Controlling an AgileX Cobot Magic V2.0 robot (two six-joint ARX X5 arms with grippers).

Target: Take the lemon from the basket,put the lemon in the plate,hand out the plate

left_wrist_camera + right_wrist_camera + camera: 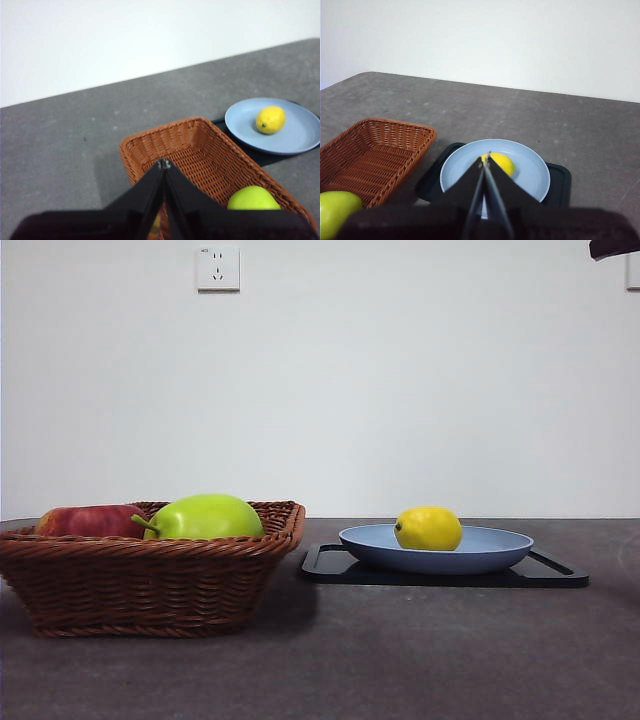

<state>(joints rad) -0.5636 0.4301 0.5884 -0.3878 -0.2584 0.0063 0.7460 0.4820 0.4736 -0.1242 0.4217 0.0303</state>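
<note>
The small yellow lemon lies in the light-blue plate, left of the plate's middle. The plate rests on a flat black tray. The brown wicker basket stands at the left. My left gripper is held up shut, short of the basket, with nothing in it; the lemon and plate show beyond. My right gripper is shut and empty, held up well short of the plate, with the lemon partly behind its jaws. In the front view only a dark arm tip shows at the top right corner.
In the basket lie a yellow-green stemmed fruit and a red apple. The black tray sticks out past the plate on both sides. A white wall with a socket stands behind the grey table.
</note>
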